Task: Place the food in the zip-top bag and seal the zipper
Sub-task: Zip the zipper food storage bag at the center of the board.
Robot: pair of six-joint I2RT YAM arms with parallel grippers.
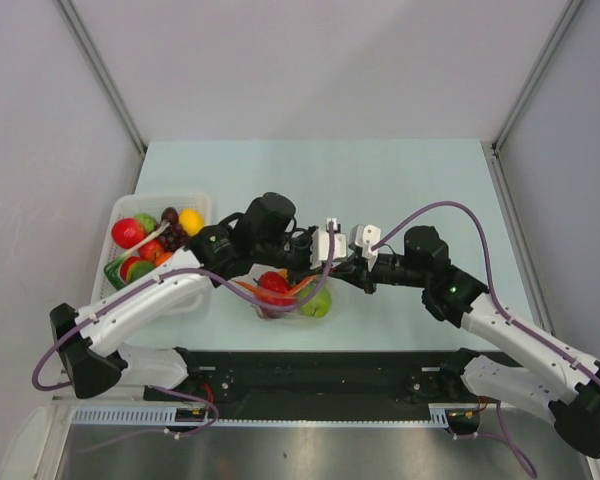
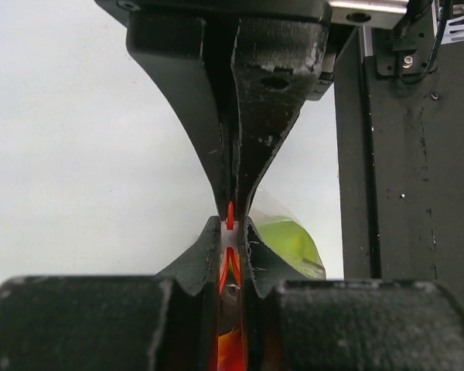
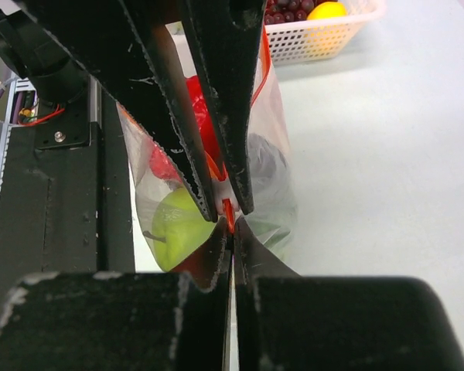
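Observation:
The zip-top bag (image 1: 285,300) lies near the table's front edge with a red piece (image 1: 273,283) and a green apple (image 1: 317,303) inside. Its orange-red zipper (image 2: 230,267) is pinched by both grippers, tip to tip. My left gripper (image 1: 330,262) is shut on the zipper, and in the left wrist view (image 2: 230,230) the apple (image 2: 290,241) shows behind it. My right gripper (image 1: 348,264) is shut on the same strip (image 3: 230,212). The right wrist view (image 3: 230,230) shows the bag (image 3: 271,166) with the apple (image 3: 178,224) and the red piece (image 3: 197,104) beyond.
A white basket (image 1: 202,205) stands at the left with more food: a red piece (image 1: 127,232), a yellow piece (image 1: 190,220) and dark grapes (image 1: 172,236). It also shows in the right wrist view (image 3: 317,39). The black arm mounting rail (image 1: 320,370) runs along the near edge.

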